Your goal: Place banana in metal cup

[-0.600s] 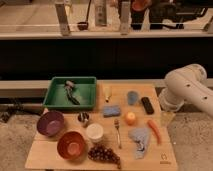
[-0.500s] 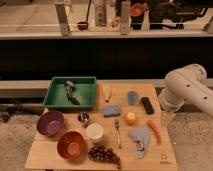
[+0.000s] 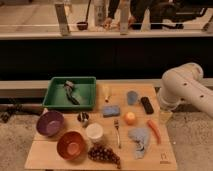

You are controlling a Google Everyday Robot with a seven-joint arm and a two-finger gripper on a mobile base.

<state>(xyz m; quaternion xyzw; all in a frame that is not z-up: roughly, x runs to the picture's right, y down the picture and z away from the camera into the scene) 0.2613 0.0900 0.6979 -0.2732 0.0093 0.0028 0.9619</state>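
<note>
Beside the table [image 3: 42, 155], right side, gripper [image 3: 165, 116], open or closed unclear, banana [image 3: 106, 92] well apart.

The banana [image 3: 106, 92] lies right of the tray [image 3: 60, 105]; the metal cup [image 3: 83, 118] stands before it. The gripper [image 3: 165, 116] hangs at the table's [image 3: 45, 157] right edge.

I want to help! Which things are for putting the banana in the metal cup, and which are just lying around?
For the job: banana, metal cup, gripper at the right edge of the table.

Just lying about: green tray, blue sponge, orange fruit, carrot, fork, grapes, white cup, purple bowl.
</note>
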